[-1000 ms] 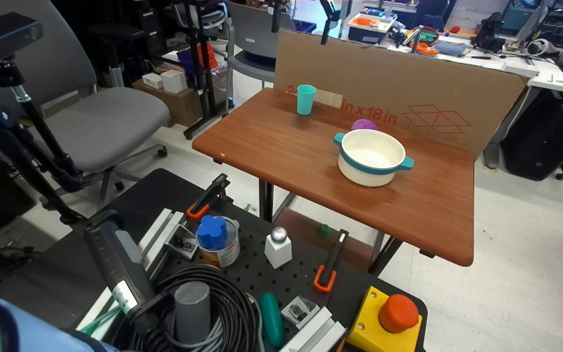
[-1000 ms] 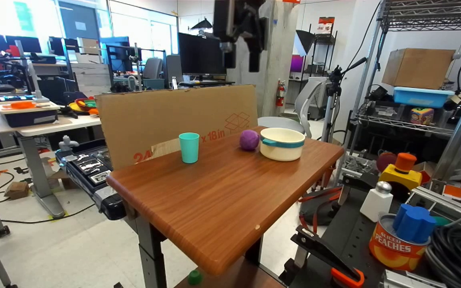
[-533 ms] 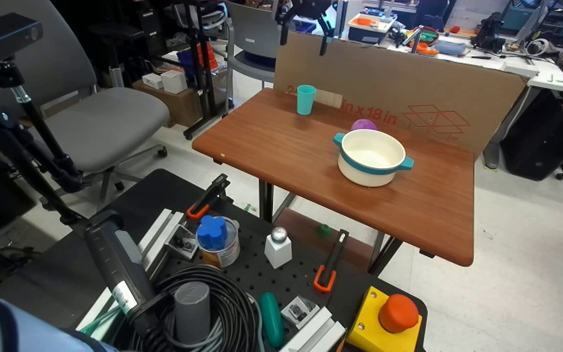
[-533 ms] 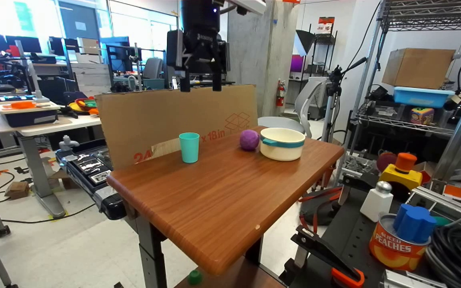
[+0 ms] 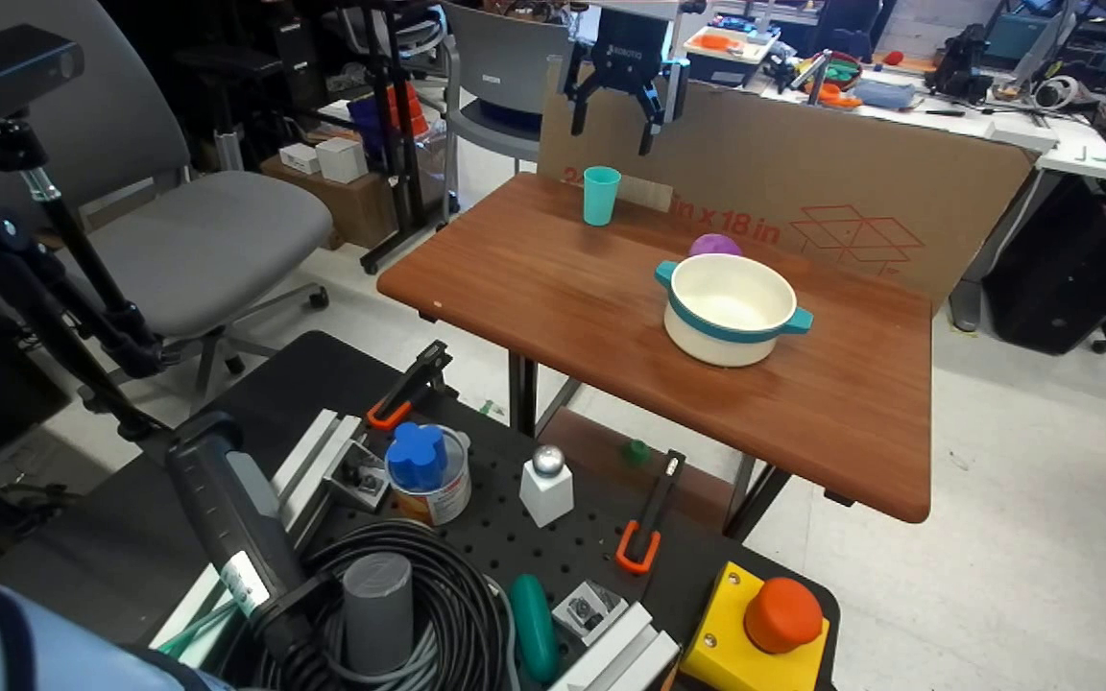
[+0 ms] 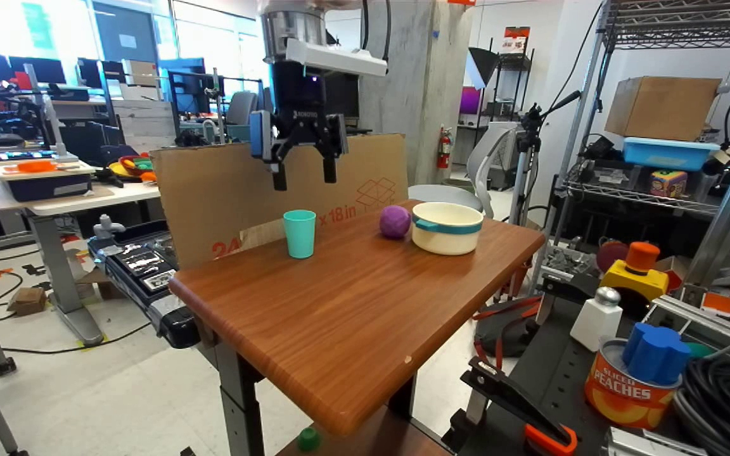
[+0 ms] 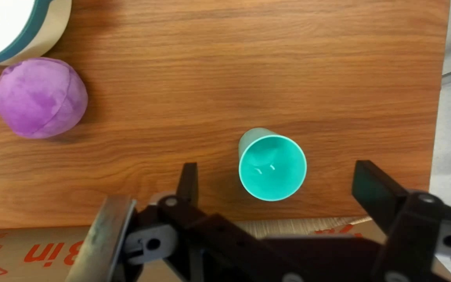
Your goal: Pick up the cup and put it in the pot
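The teal cup [image 5: 601, 197] stands upright on the wooden table near its back edge, by the cardboard; it also shows in an exterior view [image 6: 300, 234]. In the wrist view I look down into the cup [image 7: 266, 164], which is empty and lies between my finger tips, below them. My gripper [image 5: 613, 132] is open and holds nothing. In an exterior view the gripper [image 6: 305, 179] hangs above the cup, not touching it. The white pot with teal rim [image 5: 721, 344] stands upright farther along the table; it shows in an exterior view [image 6: 444, 242] and partly in the wrist view [image 7: 49, 37].
A purple ball [image 6: 395, 221] lies beside the pot; it also shows in the wrist view [image 7: 39, 98]. A cardboard sheet [image 5: 764, 163] stands along the back edge of the table [image 5: 534, 288]. A black bench [image 5: 495, 537] with clamps, a can and cables stands in front.
My gripper has come down from high above the table, moving sideways to a place over the cup. It stays open. The cup, pot and ball have not moved.
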`<move>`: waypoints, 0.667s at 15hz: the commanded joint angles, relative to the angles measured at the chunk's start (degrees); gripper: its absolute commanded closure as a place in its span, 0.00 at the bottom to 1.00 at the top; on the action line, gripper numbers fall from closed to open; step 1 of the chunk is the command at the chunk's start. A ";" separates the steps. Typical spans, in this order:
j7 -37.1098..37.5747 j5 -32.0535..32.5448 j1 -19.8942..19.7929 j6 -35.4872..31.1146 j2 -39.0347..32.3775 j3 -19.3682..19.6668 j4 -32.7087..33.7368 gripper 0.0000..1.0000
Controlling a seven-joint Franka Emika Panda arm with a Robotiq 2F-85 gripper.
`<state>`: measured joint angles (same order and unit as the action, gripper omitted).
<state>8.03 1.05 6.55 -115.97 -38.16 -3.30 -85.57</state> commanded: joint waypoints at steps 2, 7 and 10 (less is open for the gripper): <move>0.88 0.02 1.17 5.21 -6.01 0.68 8.13 0.00; 1.02 0.05 1.59 7.93 -10.36 0.77 13.04 0.00; 1.19 0.00 1.82 9.33 -12.75 0.79 15.63 0.18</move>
<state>8.48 1.03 7.38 -109.64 -47.71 -3.27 -74.95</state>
